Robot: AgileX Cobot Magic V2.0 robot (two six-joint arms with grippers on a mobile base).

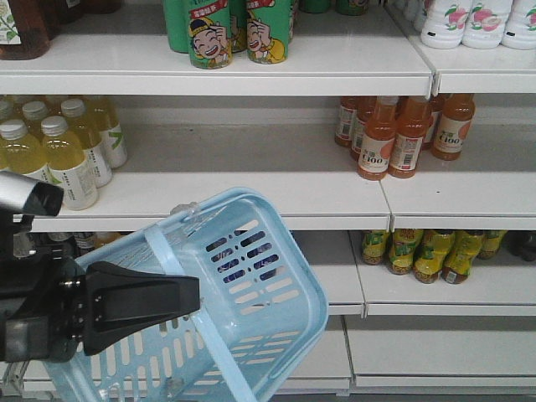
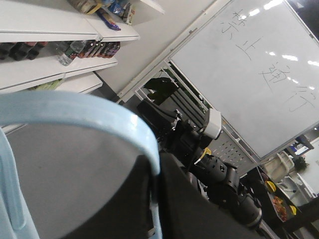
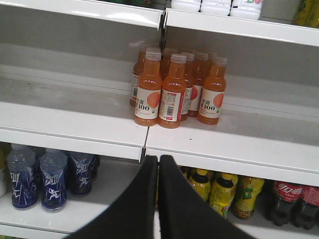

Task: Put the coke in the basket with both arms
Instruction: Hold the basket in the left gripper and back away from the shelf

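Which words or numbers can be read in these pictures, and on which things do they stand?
"C100": on the labels of the orange bottles.
Not legible: the handwriting on the whiteboard.
Too small or blurred to read: the white script on the coke, and the print on the green cans and blue bottles.

The left tool point(image 1: 180, 297) is a matte black wedge, broad at its faceted base and narrowing to a blunt tip, with small pale screws point(image 1: 95, 298) set into the base. The arm point(image 1: 25, 293) behind it is black and boxy, with a rounded silver-grey part point(image 1: 29, 194) above. The right tool point(image 3: 158, 162) shows two smooth matte black wedge fingers point(image 3: 139, 199).
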